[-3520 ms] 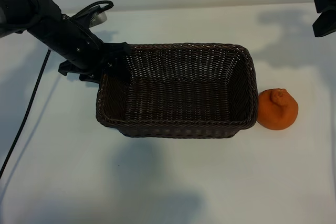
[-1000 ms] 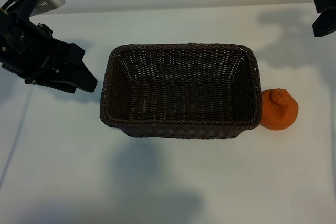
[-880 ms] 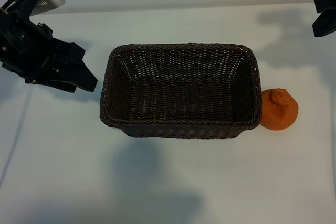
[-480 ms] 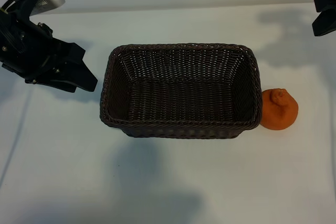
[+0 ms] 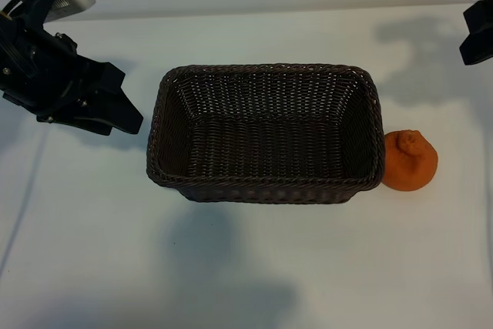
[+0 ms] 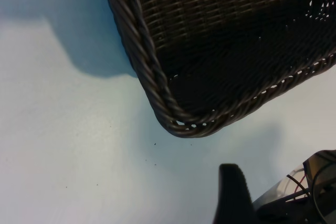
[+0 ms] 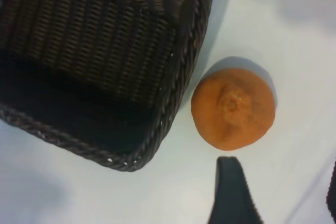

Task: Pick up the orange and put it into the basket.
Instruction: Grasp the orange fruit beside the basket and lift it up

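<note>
Left jaws [image 5: 127, 117] parted, holding nothing, at 9 o'clock of the large rectangular dark-brown woven wicker basket [image 5: 266, 190]. Right jaws [image 7: 278, 192] parted, holding nothing, at 1 o'clock near the frame edge. Small round bright-orange dimpled orange [image 5: 410, 161] resting on the white tabletop [image 5: 246, 267], just beside the basket at 3 o'clock.

You have a plain white table [image 5: 254, 267] carrying two things: the dark woven basket [image 5: 266, 186] at its middle and the orange [image 5: 410, 161] resting just beside the basket's right end
</note>
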`<state>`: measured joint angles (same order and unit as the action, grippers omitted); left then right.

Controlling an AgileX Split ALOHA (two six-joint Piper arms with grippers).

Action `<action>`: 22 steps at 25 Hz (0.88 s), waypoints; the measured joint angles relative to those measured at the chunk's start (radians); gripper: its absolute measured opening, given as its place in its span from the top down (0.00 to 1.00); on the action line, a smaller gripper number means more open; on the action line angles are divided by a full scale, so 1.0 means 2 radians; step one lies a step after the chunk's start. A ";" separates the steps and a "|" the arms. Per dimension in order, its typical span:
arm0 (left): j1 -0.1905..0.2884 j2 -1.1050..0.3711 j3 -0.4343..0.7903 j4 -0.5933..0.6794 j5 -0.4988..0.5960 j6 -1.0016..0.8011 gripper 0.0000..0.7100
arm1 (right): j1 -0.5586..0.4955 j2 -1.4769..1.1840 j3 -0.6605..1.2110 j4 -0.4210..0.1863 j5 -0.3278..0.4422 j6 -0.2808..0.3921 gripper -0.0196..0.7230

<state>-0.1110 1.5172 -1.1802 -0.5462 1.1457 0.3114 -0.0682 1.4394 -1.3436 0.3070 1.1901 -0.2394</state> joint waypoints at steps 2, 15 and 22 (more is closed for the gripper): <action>0.000 0.000 0.000 0.000 0.000 0.000 0.31 | 0.000 0.000 0.000 0.000 0.000 -0.008 0.39; 0.000 0.000 0.000 0.000 -0.005 0.001 0.31 | 0.000 0.000 0.071 0.014 -0.052 -0.184 0.39; 0.000 0.000 0.000 0.000 -0.010 0.001 0.31 | 0.000 0.000 0.118 0.026 -0.110 -0.230 0.39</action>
<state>-0.1110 1.5172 -1.1802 -0.5462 1.1251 0.3135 -0.0682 1.4394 -1.1075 0.3593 0.9696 -0.6998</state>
